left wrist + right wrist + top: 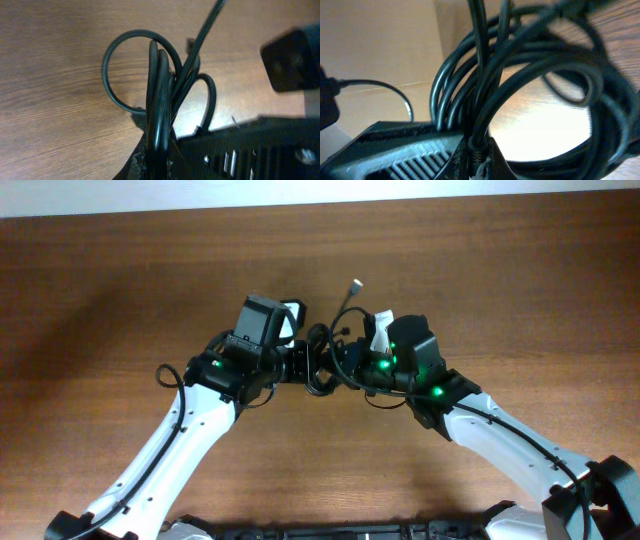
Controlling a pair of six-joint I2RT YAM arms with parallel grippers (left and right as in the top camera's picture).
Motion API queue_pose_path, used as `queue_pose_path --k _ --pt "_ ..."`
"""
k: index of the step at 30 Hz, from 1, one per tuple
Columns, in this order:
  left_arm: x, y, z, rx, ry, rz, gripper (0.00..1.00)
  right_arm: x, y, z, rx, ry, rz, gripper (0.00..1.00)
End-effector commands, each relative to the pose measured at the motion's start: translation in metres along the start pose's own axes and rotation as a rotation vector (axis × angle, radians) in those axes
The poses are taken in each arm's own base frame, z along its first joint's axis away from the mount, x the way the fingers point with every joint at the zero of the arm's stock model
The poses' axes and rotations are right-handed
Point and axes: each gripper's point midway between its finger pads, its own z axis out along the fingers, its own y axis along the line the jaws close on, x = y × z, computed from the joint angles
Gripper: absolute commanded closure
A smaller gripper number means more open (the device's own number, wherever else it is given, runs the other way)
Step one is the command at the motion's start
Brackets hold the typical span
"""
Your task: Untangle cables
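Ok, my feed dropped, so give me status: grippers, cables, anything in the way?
Left gripper shut on the cables. Right gripper shut on them too. Bundle looped and tangled between, one plug end free. No obstruction seen.

Near the middle of the wooden worktop (120, 270), the left gripper (303, 366) and right gripper (350, 372) meet at a tangled bunch of black cables (320, 345). One loose plug end (357, 283) points toward the far edge.
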Motion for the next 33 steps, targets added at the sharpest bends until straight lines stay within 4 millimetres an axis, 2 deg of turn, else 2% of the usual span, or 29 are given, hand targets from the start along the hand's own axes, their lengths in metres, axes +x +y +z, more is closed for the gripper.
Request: queue_pose_path --k 1,5,12,13,16,18,24,26,29,33 --pt "0.007 -0.037 -0.007 0.206 0.042 0.106 1.00 -0.010 -0.018 0.000 0.080 -0.054 -0.027 0.96" --pt "0.004 -0.039 -0.007 0.210 0.038 0.055 1.00 -0.007 -0.042 -0.003 0.179 -0.059 0.027 0.96" --pt "-0.006 -0.044 -0.009 0.234 0.025 -0.153 1.00 -0.009 -0.040 -0.003 0.170 -0.067 0.020 0.96" --pt "-0.008 -0.044 -0.009 0.236 0.022 -0.183 1.00 -0.008 -0.040 -0.002 0.170 -0.065 0.020 0.94" --pt "-0.016 -0.042 -0.009 0.227 -0.005 -0.283 1.00 -0.008 -0.040 -0.002 0.170 -0.063 0.020 0.70" --pt "-0.022 -0.030 -0.008 0.172 -0.037 -0.356 1.00 -0.006 -0.039 -0.002 0.164 -0.051 0.021 0.56" --pt "-0.041 0.016 -0.014 0.080 -0.116 -0.730 1.00 0.008 -0.032 -0.001 0.125 0.034 -0.038 0.38" --pt "-0.046 0.028 -0.017 0.061 -0.144 -0.805 1.00 0.009 -0.033 -0.001 0.126 0.041 -0.057 0.31" --pt "-0.047 0.043 -0.021 0.037 -0.156 -0.865 1.00 0.005 -0.036 -0.006 0.128 0.045 -0.055 0.28" --pt "-0.025 0.076 -0.024 -0.108 -0.159 -1.160 0.98 -0.001 -0.037 -0.021 0.081 0.101 -0.051 0.27"
